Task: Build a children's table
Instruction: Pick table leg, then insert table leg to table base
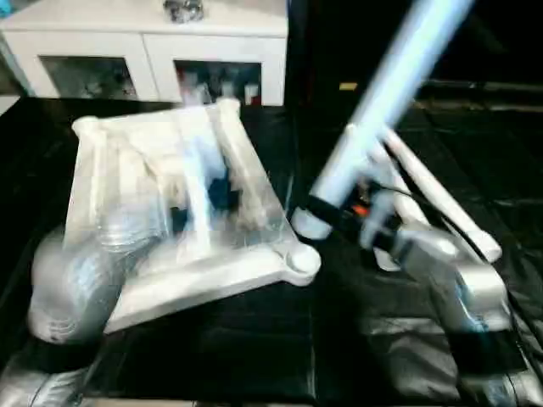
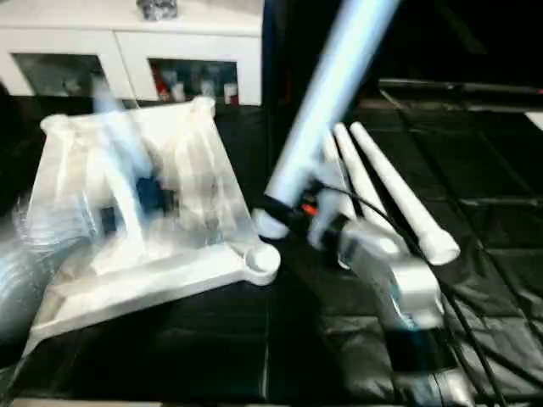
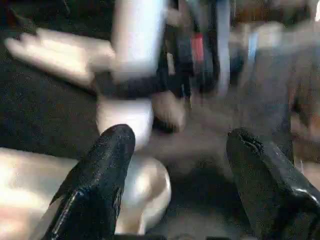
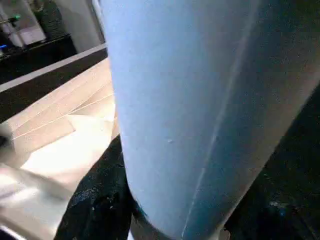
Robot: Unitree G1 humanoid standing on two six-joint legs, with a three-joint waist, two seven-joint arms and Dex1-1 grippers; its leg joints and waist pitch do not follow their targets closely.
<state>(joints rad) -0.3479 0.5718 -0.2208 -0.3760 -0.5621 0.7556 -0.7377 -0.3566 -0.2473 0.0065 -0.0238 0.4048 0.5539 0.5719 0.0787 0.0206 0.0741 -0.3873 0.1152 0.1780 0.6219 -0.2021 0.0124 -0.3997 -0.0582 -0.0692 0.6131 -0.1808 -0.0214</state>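
Note:
The white table top (image 1: pixel 161 170) lies ribbed side up on the black surface, tilted, with a round corner socket (image 1: pixel 301 259) at its near right corner. My right gripper (image 1: pixel 329 212) is shut on a white leg (image 1: pixel 382 102) near its thick end. That leg slants up and to the right, and its lower end hangs just above and right of the socket. The leg (image 4: pixel 200 110) shows close up in the right wrist view. My left gripper (image 3: pixel 180 165) is open over the table top, blurred, with its black fingers (image 3: pixel 95 190) wide apart and facing the held leg.
More white legs (image 2: pixel 394 199) lie side by side on the black surface to the right, behind my right forearm (image 2: pixel 399 280). A white glass-door cabinet (image 1: pixel 153 51) stands along the back edge. A black cable (image 2: pixel 462 322) runs along the right arm.

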